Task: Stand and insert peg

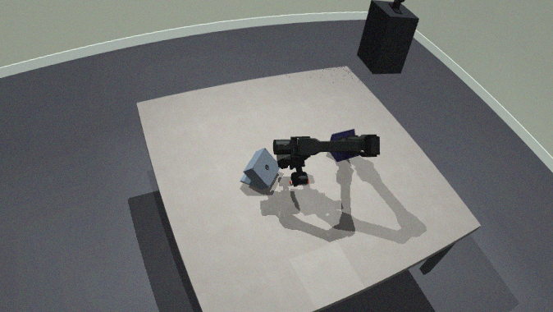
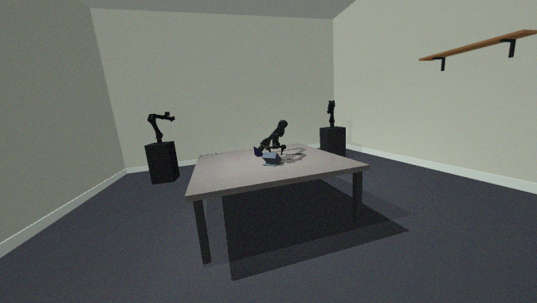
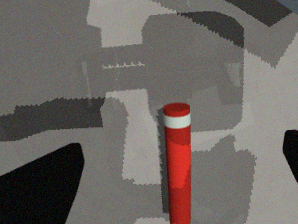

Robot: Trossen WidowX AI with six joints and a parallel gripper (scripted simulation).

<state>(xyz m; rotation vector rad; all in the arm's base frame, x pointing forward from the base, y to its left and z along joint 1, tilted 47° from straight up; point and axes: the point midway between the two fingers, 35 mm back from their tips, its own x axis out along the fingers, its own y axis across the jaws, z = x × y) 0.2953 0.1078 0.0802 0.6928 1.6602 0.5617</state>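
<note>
A red peg (image 3: 177, 176) with a white band (image 3: 177, 120) near one end lies flat on the table (image 1: 230, 230). In the top view only small red bits of the peg (image 1: 290, 182) show under the gripper. My gripper (image 1: 299, 179) (image 3: 183, 147) is open and hangs low right over the peg, one finger on each side, with nothing between them touching. The blue-grey sloped panel (image 1: 259, 169) (image 2: 272, 158) stands just left of the gripper, and its single hole (image 1: 266, 167) is in the upper face.
The arm (image 1: 324, 145) (image 2: 275, 137) reaches across from its dark blue base (image 1: 344, 135) at the right. A black pedestal (image 1: 387, 37) stands off the table's far corner. One other pedestal with an arm stands by the walls.
</note>
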